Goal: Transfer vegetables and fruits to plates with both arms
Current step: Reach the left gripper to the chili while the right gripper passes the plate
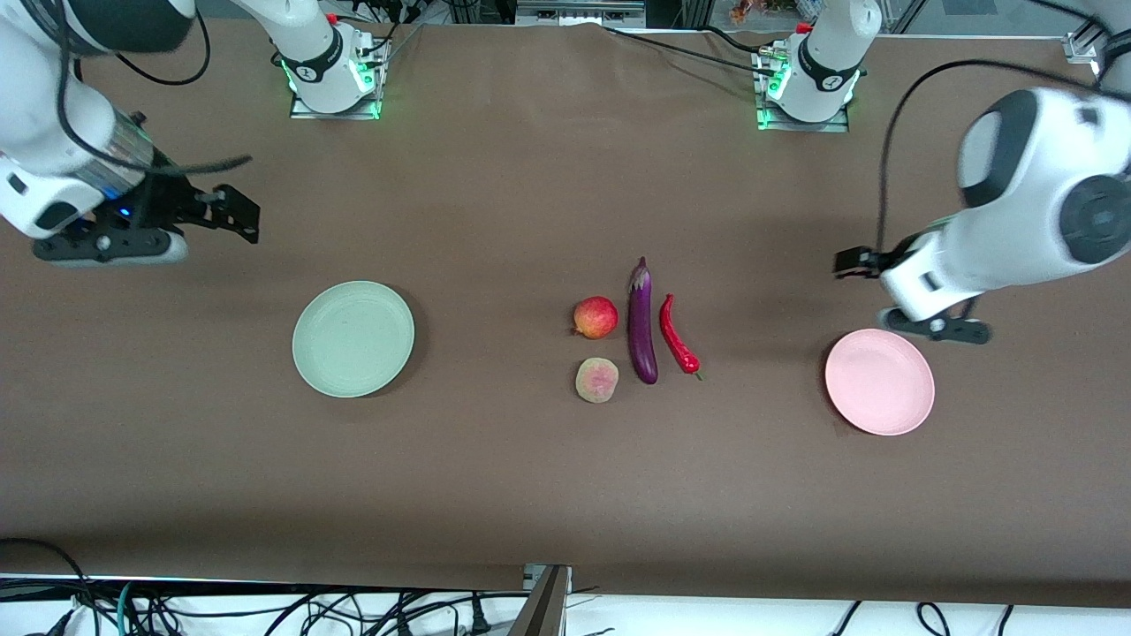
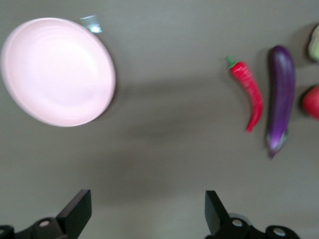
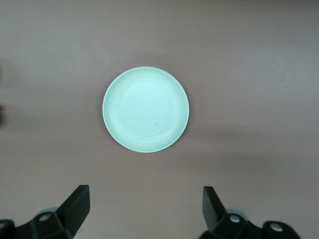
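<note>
We see the four items clustered just right of the middle of the front view: the purple eggplant (image 1: 642, 324) lies lengthwise with its stem cap toward the top of the frame, the red chili pepper (image 1: 679, 336) just beside it toward the left arm's end of the table, not touching. On the eggplant's other flank sit the red-yellow fruit (image 1: 595, 317) and, lower in the frame and so nearer the front camera, the pale greenish fruit (image 1: 596, 380) with its pink blush. The pink plate (image 1: 879, 382) lies at the right of the frame, the green plate (image 1: 352, 338) at centre-left; both are bare, and each is well apart from the produce. The left gripper (image 1: 850, 262) hangs at the right of the frame over bare table between the chili and the pink plate; in the left wrist view its fingers (image 2: 215, 211) stand wide apart with nothing between them. The right gripper (image 1: 237, 212) hangs at the upper left of the frame over bare table; in the right wrist view its fingers (image 3: 213, 205) are likewise spread and hold nothing, with the green plate in the centre of that view
</note>
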{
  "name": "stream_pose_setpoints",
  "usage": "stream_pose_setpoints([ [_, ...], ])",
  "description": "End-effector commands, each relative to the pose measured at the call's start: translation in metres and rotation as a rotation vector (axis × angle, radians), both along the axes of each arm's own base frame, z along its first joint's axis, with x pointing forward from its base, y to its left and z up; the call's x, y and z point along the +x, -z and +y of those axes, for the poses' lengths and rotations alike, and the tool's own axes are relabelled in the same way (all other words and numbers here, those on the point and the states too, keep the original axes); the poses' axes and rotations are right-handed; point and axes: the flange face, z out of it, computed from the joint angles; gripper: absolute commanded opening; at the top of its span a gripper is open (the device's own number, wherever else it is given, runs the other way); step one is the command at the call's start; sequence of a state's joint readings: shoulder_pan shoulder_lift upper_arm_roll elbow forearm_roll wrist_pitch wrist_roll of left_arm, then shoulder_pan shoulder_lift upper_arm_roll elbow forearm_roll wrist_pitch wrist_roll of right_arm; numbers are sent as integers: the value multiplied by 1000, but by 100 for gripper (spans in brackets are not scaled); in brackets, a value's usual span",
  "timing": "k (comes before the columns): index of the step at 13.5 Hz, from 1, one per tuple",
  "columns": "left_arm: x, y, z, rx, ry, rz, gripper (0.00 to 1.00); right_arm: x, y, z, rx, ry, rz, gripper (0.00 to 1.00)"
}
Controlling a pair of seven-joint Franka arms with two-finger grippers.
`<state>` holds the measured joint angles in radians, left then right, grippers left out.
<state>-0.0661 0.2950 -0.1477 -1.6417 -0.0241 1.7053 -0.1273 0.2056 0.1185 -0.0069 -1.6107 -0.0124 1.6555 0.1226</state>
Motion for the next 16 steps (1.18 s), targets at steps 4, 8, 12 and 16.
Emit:
stream_pose_setpoints([
  [4,21,114,-105,17,-295,-51,100,29,88,63,-16,-76,54,100],
  [8,29,188,-122,-24,-357,-79,100,41,126,109,13,-73,10,100],
  [12,26,229,-131,-30,-405,-96,77,52,179,171,61,45,-3,100],
  [16,23,245,-141,-56,-436,-80,47,35,220,252,106,138,-99,100],
])
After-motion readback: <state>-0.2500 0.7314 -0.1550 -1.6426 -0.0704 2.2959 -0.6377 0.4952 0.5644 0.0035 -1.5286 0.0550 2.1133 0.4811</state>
